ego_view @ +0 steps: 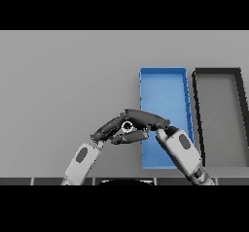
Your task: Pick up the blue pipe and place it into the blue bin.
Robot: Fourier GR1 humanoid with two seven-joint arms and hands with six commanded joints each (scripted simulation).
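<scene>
While my left hand (109,129) and right hand (146,119) meet beside the blue bin (163,88), I cannot tell their grips.

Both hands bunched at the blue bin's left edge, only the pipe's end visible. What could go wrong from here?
1. The left hand and right hand meet fingertip to fingertip; they could jam or knock each other.
2. The blue pipe shows only its end, a small pale ring between the fingers; whether either hand holds it can't be judged.
3. The hands sit at the left wall of the blue bin, so a release now might land on the table.
</scene>
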